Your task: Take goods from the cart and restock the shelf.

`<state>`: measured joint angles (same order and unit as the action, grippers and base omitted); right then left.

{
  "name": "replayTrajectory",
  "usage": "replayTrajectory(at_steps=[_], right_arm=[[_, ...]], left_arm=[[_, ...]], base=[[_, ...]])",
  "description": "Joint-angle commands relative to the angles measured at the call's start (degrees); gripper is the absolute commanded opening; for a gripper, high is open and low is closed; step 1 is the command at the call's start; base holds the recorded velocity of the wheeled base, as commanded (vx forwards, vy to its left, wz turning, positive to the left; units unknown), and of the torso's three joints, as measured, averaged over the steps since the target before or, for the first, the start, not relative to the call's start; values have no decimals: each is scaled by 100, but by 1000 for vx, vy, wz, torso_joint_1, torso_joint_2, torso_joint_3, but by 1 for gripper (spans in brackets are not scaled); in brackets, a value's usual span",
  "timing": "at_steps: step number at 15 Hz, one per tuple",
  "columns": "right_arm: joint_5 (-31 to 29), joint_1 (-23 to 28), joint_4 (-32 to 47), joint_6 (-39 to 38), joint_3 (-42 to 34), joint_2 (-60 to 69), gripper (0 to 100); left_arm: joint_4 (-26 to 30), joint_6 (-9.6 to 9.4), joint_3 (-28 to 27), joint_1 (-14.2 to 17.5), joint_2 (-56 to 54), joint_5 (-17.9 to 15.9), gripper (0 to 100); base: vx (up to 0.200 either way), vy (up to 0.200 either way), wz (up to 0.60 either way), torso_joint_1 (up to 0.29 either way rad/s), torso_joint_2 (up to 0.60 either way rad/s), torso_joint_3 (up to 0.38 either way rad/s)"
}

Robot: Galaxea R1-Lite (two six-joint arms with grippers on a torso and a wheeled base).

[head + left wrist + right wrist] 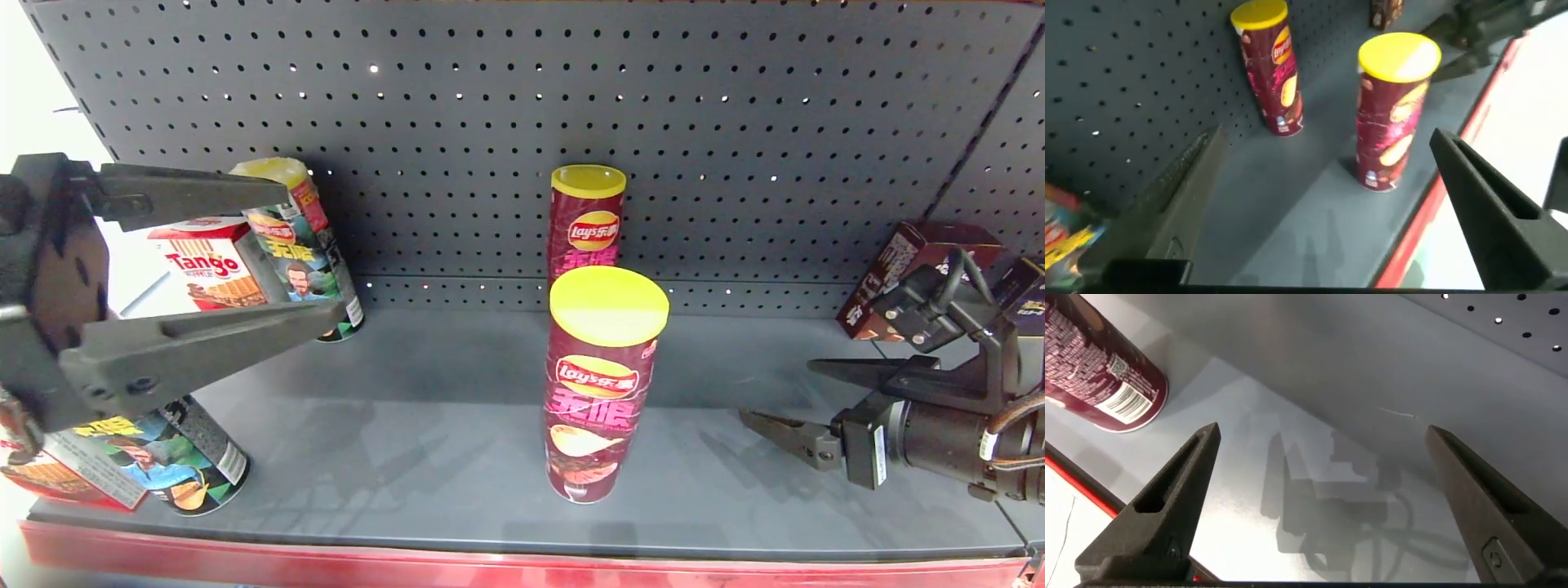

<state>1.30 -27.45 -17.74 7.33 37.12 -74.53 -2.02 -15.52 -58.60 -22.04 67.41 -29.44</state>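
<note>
Already the shelf (424,441) carries some stock. A maroon front can (600,392) of chips stands upright near the front edge at the middle, and a matching back can (586,220) stands directly behind it, close to the pegboard wall (735,122). At the left end there is a green can (326,269) toward the back corner, a wafer box (204,265) just beside it, and another green tin (184,465) near the front corner. Brown boxes (906,261) lean at the back of the right end. The left claw (314,253) hangs over the left end, spread wide with nothing in it. The right claw (777,392) sits low over the right part of the shelf, also wide and empty, well apart from the front can. Since neither claw holds goods and bare stretches lie on both sides of the maroon pair, the restocking looks partly done. What seems left is fetching more items from the cart and filling those gaps.
</note>
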Motion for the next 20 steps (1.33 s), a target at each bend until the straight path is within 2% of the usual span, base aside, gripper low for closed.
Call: replayTrajectory(at_steps=[1,2,4,7,8,10,12,16,20], right_arm=[[1,3,-2,-3,-3,0,100],[10,12,-10,-3,-21,9,100],[1,38,-2,-3,-12,0,100],[10,117,-2,6,-38,18,100],[10,126,-2,-3,-38,27,100],[10,126,-2,-3,-21,9,100],[1,135,-2,-3,-38,35,100],[1,179,-2,-3,-29,9,100],[-7,311,-2,-3,-29,18,100]], left_arm=[[-114,-4,-81,-318,439,193,100],[-290,-4,-169,-415,659,325,100],[-395,-4,-389,-415,905,342,100],[-343,-30,-319,-415,940,509,100],[-334,-232,-248,-415,949,676,100],[-263,-777,-29,-406,1011,914,100],[-88,-1085,86,-415,1019,958,100],[-70,-1138,147,-494,1116,1098,100],[-70,-1129,147,-863,1388,1696,100]], base=[[0,0,0,0,0,0],[0,0,0,0,0,0],[0,0,0,0,0,0],[0,0,0,0,0,0],[0,0,0,0,0,0],[0,0,0,0,0,0],[0,0,0,0,0,0],[0,0,0,0,0,0],[0,0,0,0,0,0]])
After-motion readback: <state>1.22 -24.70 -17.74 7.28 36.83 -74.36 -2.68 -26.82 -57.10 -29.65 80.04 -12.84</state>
